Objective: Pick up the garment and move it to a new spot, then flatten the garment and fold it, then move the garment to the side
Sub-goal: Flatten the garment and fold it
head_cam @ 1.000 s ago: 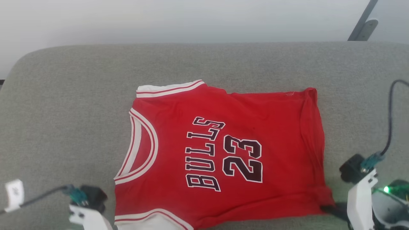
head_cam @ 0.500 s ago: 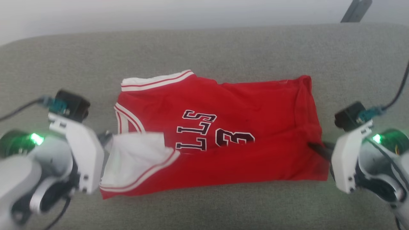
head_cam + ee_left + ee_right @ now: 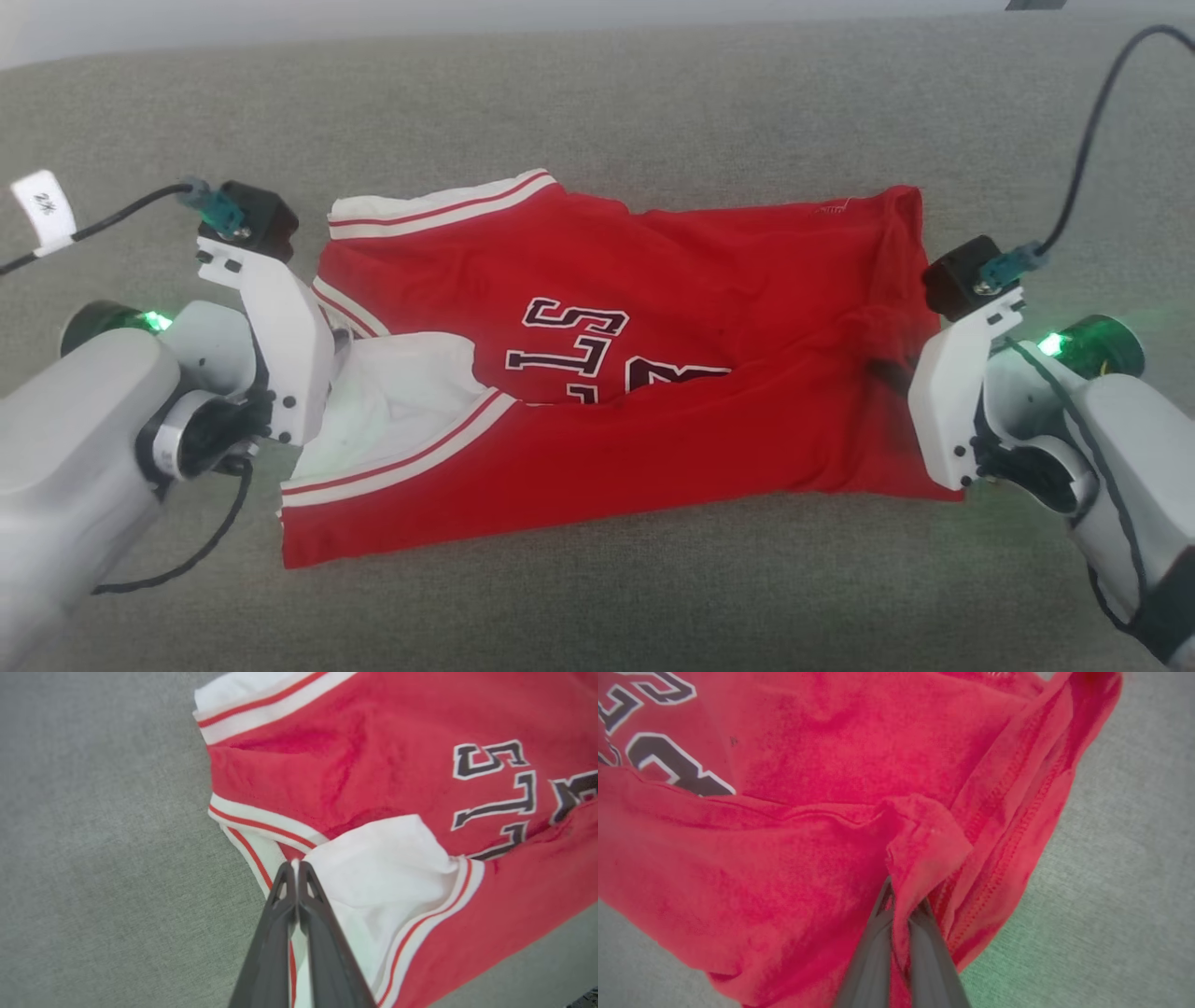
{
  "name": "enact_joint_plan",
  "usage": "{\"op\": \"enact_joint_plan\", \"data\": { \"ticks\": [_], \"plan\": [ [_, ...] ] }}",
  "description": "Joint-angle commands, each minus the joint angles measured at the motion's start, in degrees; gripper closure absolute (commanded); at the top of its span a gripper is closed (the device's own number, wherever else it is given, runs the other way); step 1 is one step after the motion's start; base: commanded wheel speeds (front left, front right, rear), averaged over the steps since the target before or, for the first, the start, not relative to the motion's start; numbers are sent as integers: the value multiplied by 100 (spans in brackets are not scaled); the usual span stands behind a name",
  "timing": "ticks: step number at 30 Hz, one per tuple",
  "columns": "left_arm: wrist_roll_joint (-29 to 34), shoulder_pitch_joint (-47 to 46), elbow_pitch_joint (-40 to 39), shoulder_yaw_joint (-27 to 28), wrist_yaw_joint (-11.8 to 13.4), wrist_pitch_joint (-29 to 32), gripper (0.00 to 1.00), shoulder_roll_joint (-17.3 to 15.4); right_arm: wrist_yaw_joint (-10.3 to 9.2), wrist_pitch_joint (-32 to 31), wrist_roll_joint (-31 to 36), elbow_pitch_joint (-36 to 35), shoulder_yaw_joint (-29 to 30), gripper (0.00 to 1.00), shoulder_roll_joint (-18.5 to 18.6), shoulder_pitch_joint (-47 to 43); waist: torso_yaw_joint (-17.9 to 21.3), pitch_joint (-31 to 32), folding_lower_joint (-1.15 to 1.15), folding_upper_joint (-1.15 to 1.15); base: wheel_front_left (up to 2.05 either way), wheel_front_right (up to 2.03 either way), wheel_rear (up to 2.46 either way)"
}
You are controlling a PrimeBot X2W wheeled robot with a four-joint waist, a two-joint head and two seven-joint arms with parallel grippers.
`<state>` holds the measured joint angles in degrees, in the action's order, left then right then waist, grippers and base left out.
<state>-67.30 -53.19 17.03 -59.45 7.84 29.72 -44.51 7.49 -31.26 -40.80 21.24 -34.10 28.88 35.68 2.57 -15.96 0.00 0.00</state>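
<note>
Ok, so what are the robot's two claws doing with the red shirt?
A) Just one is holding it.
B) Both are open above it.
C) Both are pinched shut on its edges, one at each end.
C: the left gripper is shut on the white-sleeved end of the garment, and the right gripper is shut on a red fold at its other end.

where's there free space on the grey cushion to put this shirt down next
Bare grey cushion runs wide past the garment on its far side, and a strip lies free along its near edge. Crowded at both ends: the left gripper and right gripper are each shut on the fabric there.
</note>
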Motion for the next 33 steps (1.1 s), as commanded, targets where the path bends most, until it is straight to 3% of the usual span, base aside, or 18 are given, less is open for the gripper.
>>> {"op": "enact_joint_plan", "data": {
  "ticks": [1, 3, 4, 5, 6, 7, 8, 9, 15, 20, 29, 33],
  "plan": [
    [-106, -106, 291, 10, -109, 23, 100, 137, 1, -8, -52, 140, -99, 100, -42, 115, -9, -18, 0, 0, 0, 0, 0],
    [-206, -139, 611, 39, -203, 37, 100, 274, 1, 61, -92, 258, -173, 100, -69, 200, -7, -22, 0, 0, 0, 0, 0],
    [-261, -141, 751, 60, -218, 35, 88, 331, 1, 54, -121, 309, -214, 84, -91, 228, -1, -17, 0, 0, 0, 0, 0],
    [-286, -143, 878, 79, -242, 45, 76, 375, 1, 36, -117, 332, -279, 59, -91, 254, 3, -7, 0, 0, 0, 0, 0],
    [-305, -155, 960, 99, -271, 45, 52, 421, 1, 47, -127, 361, -313, 0, -77, 290, 6, 10, 0, 0, 0, 0, 0],
    [-305, -155, 960, 99, -271, 45, 52, 421, 1, 47, -127, 361, -313, 0, -77, 290, 6, 10, 0, 0, 0, 0, 0],
    [-321, -180, 1012, 118, -285, 19, 10, 449, 1, 66, -149, 383, -325, 0, -75, 315, 12, 31, 0, 0, 0, 0, 0],
    [-352, -193, 1059, 148, -288, -6, 0, 464, 1, 80, -158, 370, -362, 0, -69, 324, 16, 61, 0, 0, 0, 0, 0],
    [-299, -79, 844, 170, -164, -82, 0, 301, 1, 340, -158, 159, -259, 0, 82, 192, 41, 288, 0, 0, 0, 0, 0],
    [-315, 208, 135, 217, 186, -137, 0, -97, 1, 635, -30, -106, 116, 0, 154, -106, 89, 446, 0, 0, 0, 0, 0],
    [-477, 1206, -2024, 174, 1391, -49, 0, -1214, 1, 1437, 824, -669, 1688, 0, -311, -1029, 210, 508, 0, 0, 0, 0, 0],
    [-599, 1601, -2576, 156, 1828, -125, 0, -1486, 1, 1611, 1276, -991, 2339, 0, -688, -1391, 254, 430, 0, 0, 0, 0, 0]
  ]
}}
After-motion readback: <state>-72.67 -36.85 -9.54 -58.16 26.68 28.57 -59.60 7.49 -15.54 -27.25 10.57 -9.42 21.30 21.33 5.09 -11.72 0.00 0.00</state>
